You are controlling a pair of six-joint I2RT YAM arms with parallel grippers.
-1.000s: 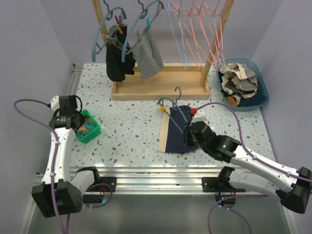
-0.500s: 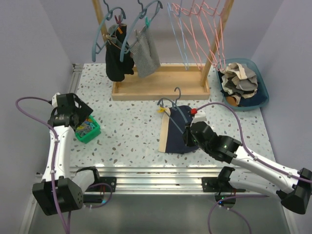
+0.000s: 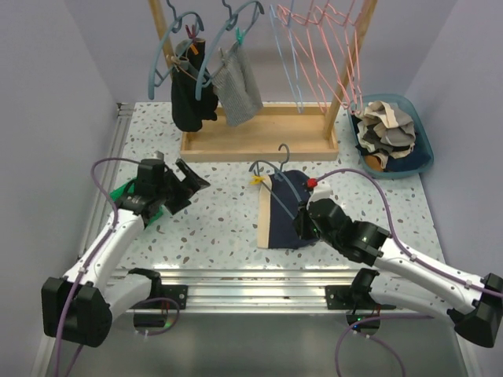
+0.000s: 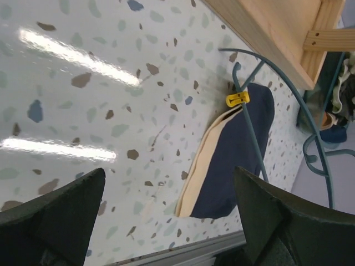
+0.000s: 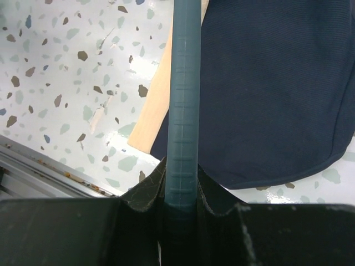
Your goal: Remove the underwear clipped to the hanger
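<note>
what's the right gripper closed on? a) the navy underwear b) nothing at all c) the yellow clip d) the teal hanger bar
d: in the right wrist view the teal hanger bar runs straight down between the fingers of the right gripper, while the navy underwear lies beside it on the table, outside the grip.

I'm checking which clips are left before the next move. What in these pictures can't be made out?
- What the green bin holds: top view, covered by the left arm.
- The hook and clips of the hanger: right wrist view, cut off by the top edge.
</note>
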